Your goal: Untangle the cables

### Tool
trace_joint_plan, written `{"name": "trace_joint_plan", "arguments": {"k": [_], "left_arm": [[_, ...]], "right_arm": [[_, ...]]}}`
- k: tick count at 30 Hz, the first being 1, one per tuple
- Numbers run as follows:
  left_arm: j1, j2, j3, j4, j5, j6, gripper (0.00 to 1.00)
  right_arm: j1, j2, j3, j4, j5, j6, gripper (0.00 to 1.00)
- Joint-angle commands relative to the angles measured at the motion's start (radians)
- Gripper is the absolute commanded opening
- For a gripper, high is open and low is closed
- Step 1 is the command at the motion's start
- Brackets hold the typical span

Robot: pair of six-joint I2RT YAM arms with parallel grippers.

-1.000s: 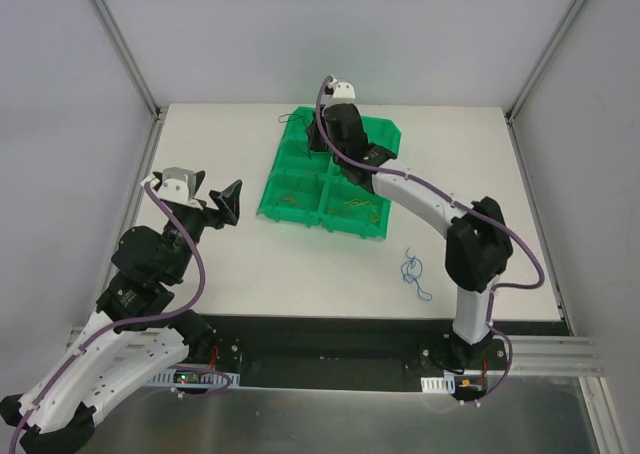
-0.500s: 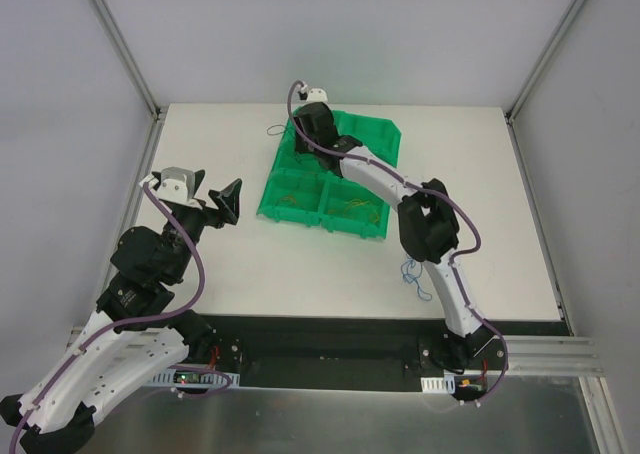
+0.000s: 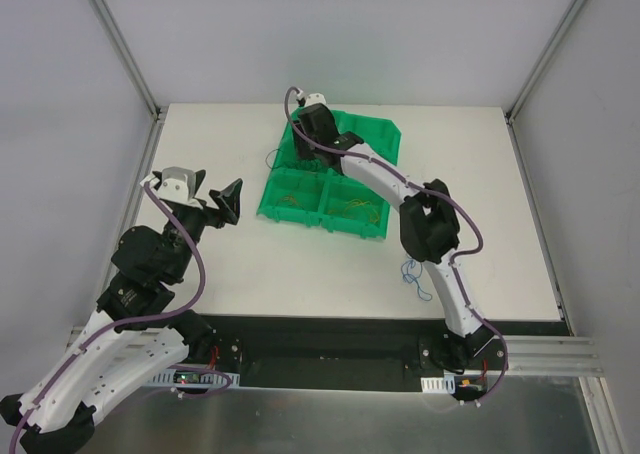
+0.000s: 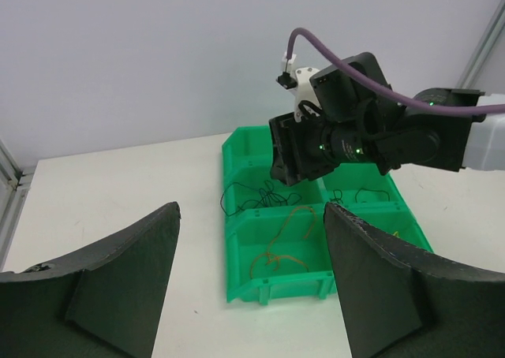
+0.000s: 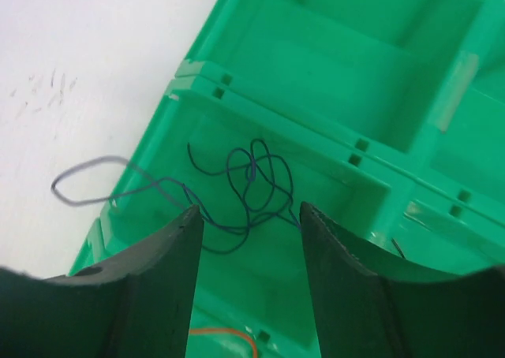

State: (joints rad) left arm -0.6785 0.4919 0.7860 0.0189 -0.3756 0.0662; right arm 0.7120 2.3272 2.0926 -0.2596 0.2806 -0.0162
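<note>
Cables are getting sorted by colour, as far as I can tell. The dark cable [image 5: 252,180] sits right under the right hand [image 5: 248,210], on the floor of one compartment of the green bin [image 5: 316,54]. It's a loose knot of thin loops crossing over each other, so I wouldn't call it untangled. One long loop trails out over the bin wall onto the white worktop [image 5: 79,50], past one finger.

That right hand is open, with its fingers standing either side of the knot and nothing pinched between them. My guess is it hangs there because this is the dark cable's compartment, but the trailing loop probably needs tucking in.

An orange cable [image 4: 280,244] lies in the next compartment, on the side nearer the left hand [image 3: 213,189]. A blue cable [image 3: 412,272] is out on the worktop, well away from the right hand and back near that arm's elbow. It's a small squiggly bundle and looks like the next one to fetch.

The left hand is wide open and holds nothing. It hovers well apart from the bin, likely just keeping clear.
</note>
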Motion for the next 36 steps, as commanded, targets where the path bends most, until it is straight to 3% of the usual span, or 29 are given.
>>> {"name": "trace_joint_plan", "arguments": {"k": [1,6,11,18,27,36], "left_arm": [[0.008,0.014,-0.007,0.042,0.017,-0.011,0.73],[0.008,0.04,0.001,0.038,0.036,-0.016,0.74],[0.008,0.068,0.013,0.023,0.081,-0.04,0.75],[0.007,0.088,0.028,0.006,0.162,-0.098,0.76],[0.007,0.203,0.067,-0.04,0.319,-0.127,0.72],[0.007,0.232,0.068,-0.042,0.353,-0.141,0.72]], "right_arm": [[-0.003,-0.201,-0.002,-0.098,0.042,-0.016,0.56],[-0.003,-0.435,-0.286,-0.104,0.025,0.067,0.57],[-0.003,-0.811,-0.901,0.054,0.043,0.185,0.57],[-0.009,-1.264,-1.454,-0.044,0.206,0.467,0.75],[-0.032,-1.49,-1.666,-0.188,0.077,0.607,0.72],[-0.025,-1.479,-1.701,-0.204,-0.089,0.599,0.48]]}}
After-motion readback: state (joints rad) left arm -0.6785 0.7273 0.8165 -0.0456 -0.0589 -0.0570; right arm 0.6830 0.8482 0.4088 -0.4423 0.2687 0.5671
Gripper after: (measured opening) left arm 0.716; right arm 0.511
